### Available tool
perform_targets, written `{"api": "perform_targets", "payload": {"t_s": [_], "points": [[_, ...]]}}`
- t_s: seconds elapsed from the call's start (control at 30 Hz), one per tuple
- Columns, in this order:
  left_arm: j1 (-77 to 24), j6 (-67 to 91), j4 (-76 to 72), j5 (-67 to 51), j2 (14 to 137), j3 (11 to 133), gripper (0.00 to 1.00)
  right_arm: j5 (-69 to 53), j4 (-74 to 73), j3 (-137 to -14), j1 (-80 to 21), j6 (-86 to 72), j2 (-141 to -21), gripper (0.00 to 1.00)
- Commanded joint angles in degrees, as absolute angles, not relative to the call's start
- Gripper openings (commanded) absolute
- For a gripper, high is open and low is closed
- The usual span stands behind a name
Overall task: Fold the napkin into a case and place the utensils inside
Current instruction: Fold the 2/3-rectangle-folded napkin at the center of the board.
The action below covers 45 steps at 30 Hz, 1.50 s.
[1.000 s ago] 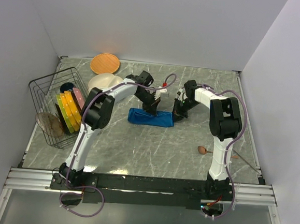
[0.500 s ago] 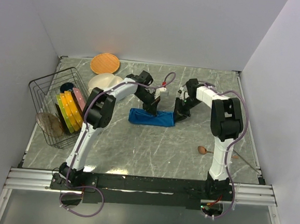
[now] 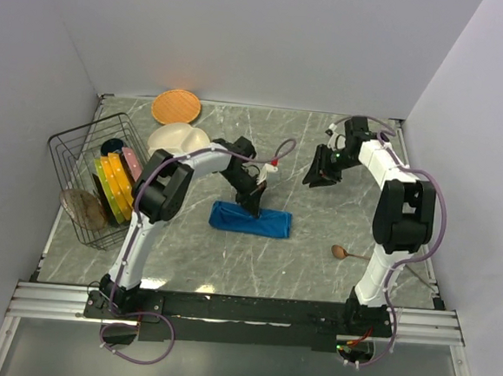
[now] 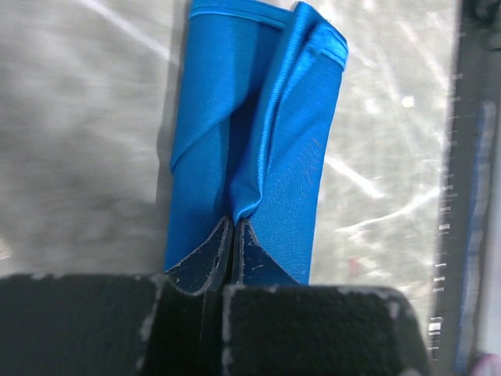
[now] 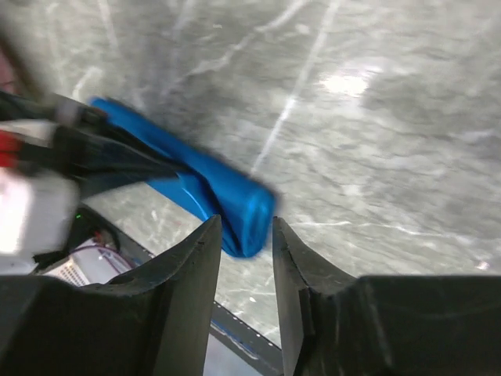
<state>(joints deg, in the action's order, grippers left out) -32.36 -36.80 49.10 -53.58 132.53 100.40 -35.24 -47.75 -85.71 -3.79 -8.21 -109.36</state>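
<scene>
The left gripper [image 3: 253, 204] is staying clamped on the blue case [image 3: 251, 220], jaws pressed together on a ridge of cloth, and is drawing it slightly nearer the arm bases than a second ago; the case is lying as a narrow layered strip mid-table; the right gripper [image 3: 315, 177], lately at the strip's right end, is pulling up and back, fingers modestly apart and holding nothing; the folding seems to be finishing, with the wooden spoon [image 3: 340, 252], lying well apart at near right, probably coming next; the left wrist view is showing a loose twisted pleat running from the fingertips [image 4: 200, 262], unseen overhead; the right wrist view is showing the strip's rounded end far below.
</scene>
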Motion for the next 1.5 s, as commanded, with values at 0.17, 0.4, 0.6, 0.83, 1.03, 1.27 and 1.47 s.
{"api": "perform_targets", "payload": {"t_s": [0.17, 0.4, 0.6, 0.83, 1.03, 1.27, 1.47], "points": [[-32.9, -26.9, 46.4, -57.7, 132.1, 98.9, 0.01, -44.2, -41.1, -76.1, -6.2, -12.5, -102.5, 0.49], [-32.6, -26.5, 47.6, -59.1, 134.6, 100.1, 0.01, -44.6, -35.2, -65.8, -10.6, -14.9, -100.1, 0.66], [-31.9, -26.3, 47.9, -59.8, 135.9, 99.8, 0.01, -43.2, -32.3, -65.0, -13.1, -14.8, -101.4, 0.67], [-31.6, -27.3, 48.5, -59.7, 136.1, 99.8, 0.01, -41.5, -33.4, -67.1, -14.3, -12.0, -101.3, 0.65], [-31.4, -27.2, 48.3, -60.6, 136.8, 99.1, 0.01, -40.3, -30.2, -68.8, -14.8, -6.5, -98.0, 0.65], [-30.1, -26.5, 50.7, -62.2, 139.9, 102.1, 0.01, -38.6, -27.4, -64.8, -15.7, -1.1, -94.0, 0.57], [-29.4, -27.1, 53.1, -62.8, 142.4, 104.5, 0.01, -35.5, -23.2, -59.6, -17.0, 10.4, -83.7, 0.57]]}}
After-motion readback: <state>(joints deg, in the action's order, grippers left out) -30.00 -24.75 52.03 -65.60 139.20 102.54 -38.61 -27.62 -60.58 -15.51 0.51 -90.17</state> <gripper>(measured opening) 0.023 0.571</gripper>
